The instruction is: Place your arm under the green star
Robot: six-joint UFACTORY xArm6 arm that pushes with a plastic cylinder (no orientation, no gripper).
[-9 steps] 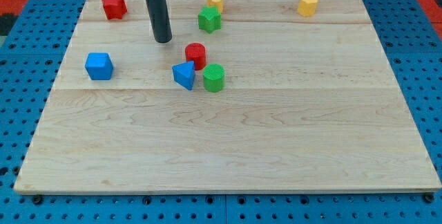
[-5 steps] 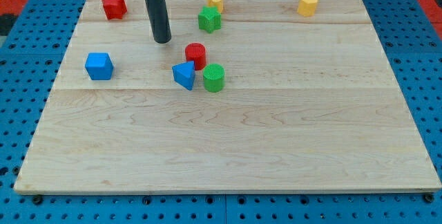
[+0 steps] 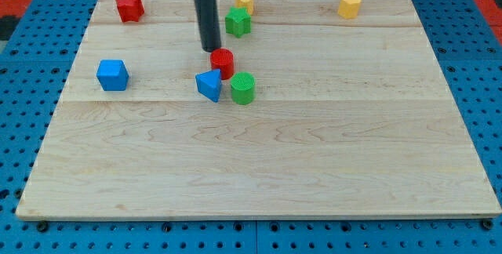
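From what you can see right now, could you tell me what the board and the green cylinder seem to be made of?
The board looks like pale, unpainted wood: visible grain and seams between joined planks, with a matte finish. The green cylinder seems to be plastic, possibly 3D-printed, judging by its fine ridged lines and flat, uniform colour.

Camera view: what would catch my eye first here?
The straight dark rod comes down from the view's top, my tip just up-left of the red cylinder. That cylinder huddles with a blue triangular block and a green cylinder mid-board. The green star sits above them.
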